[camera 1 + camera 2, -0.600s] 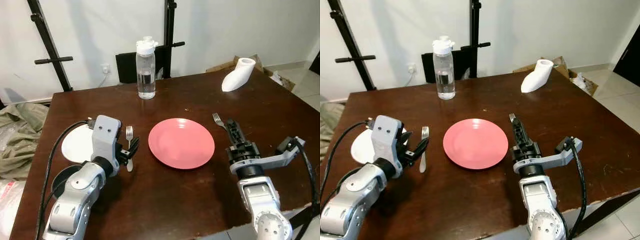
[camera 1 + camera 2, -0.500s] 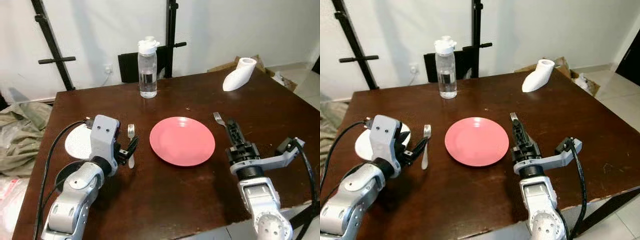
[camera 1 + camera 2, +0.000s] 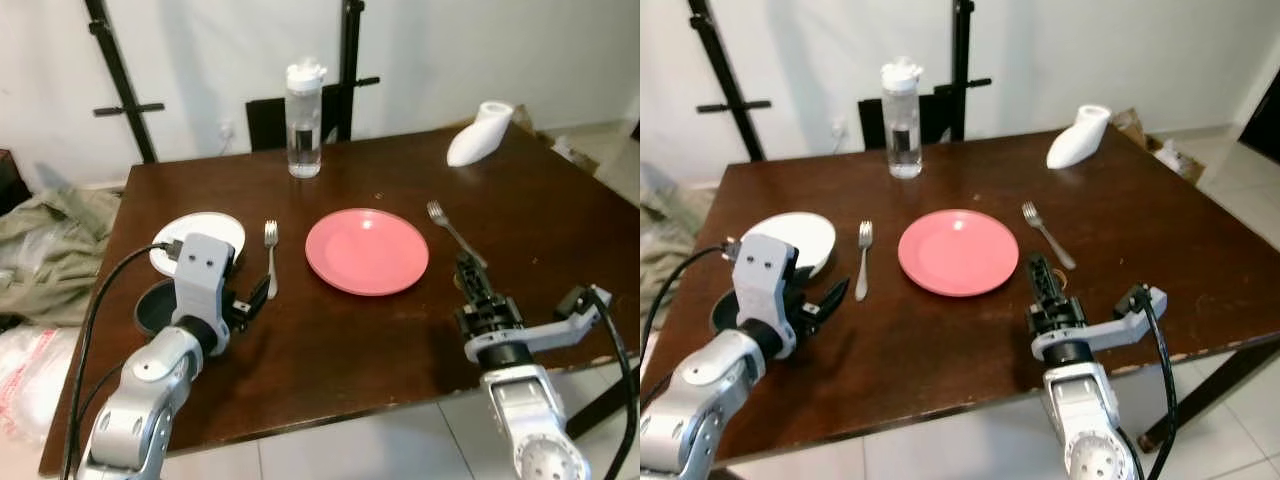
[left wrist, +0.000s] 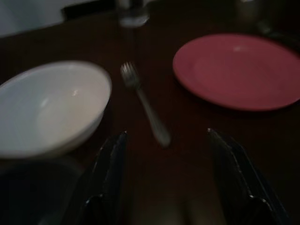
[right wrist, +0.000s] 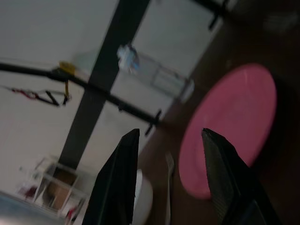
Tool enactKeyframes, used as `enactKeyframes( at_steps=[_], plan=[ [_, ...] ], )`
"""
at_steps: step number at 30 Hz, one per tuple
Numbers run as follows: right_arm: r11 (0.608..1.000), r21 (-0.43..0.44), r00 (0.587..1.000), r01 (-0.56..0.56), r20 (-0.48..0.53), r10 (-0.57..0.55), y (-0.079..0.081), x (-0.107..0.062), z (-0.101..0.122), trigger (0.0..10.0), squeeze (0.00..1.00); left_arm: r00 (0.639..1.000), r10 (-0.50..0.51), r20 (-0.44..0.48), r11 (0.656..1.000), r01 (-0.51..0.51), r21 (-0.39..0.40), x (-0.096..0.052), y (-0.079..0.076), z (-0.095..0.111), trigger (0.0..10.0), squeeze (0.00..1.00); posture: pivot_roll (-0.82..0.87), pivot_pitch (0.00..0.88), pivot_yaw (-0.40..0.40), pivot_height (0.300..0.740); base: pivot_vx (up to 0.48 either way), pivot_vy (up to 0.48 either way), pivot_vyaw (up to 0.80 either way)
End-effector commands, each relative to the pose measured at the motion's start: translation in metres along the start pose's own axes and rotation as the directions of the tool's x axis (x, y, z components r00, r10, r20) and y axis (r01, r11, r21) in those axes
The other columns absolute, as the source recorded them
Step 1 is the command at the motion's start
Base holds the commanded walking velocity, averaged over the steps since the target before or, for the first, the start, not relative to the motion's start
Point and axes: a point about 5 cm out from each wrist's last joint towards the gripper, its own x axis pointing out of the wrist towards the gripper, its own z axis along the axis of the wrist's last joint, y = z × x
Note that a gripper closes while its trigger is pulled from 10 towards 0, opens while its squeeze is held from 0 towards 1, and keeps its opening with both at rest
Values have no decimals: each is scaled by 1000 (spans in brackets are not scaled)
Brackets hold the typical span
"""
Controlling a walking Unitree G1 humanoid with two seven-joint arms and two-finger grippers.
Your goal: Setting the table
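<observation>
Pink plate (image 3: 367, 251) centred on dark wood table (image 3: 330, 330), flanked by two forks as a place setting calls for. Left fork (image 3: 270, 257) just ahead of left end effector (image 3: 252, 297), fingers spread and empty, nothing between them: released, tines pointing away. Right fork (image 3: 452, 231) ahead of right end effector (image 3: 1044, 290), fingers parted, nothing held. White bowl (image 3: 198, 240) and dark dish (image 3: 155, 308) close beside left end effector. Water bottle (image 3: 303, 120) far beyond both. Setting apparently near done.
</observation>
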Motion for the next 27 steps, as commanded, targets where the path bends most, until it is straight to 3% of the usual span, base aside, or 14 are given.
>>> enactKeyframes(
  at_steps=[1, 27],
  plan=[
    [1000, -1, 1000, 10, -6, -10, -2, -3, -1, 10000, 0, 1000, 4, -11, 1000, -4, -3, -1, 1, -4, 10000, 0, 97, 114, 97, 740, -300, 0, 0],
    [1000, -7, 999, 6, -39, -6, -4, -4, -8, 10000, 0, 1000, 0, -8, 1000, 0, -3, -3, 0, -6, 10000, 0, 100, 99, 96, 740, -297, 0, 0]
  ],
)
